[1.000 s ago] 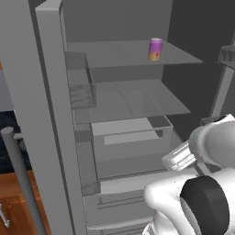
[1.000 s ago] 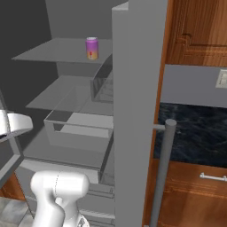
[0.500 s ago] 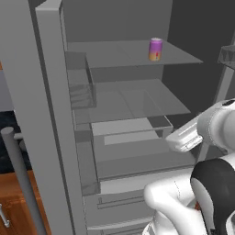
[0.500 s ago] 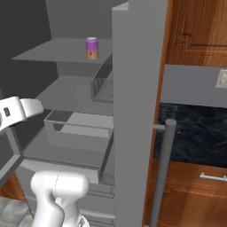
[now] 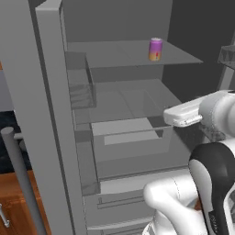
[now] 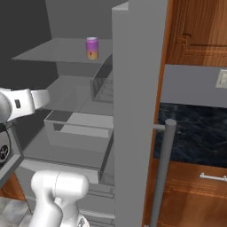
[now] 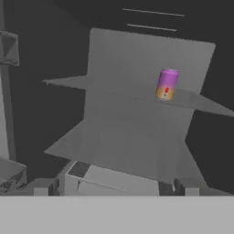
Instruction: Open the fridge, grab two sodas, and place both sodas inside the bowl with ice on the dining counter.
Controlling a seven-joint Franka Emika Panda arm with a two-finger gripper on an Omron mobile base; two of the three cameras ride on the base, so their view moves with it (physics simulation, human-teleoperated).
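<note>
Hand view: end effector (image 7: 114, 186) fingertips low in frame, spread wide and holding nothing, facing the open fridge (image 7: 146, 55) with purple soda can (image 7: 166, 84) upright upper right.

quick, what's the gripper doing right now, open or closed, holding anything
Gripper: cannot be told whether open or closed; it faces the purple can on the fridge's top shelf.
</note>
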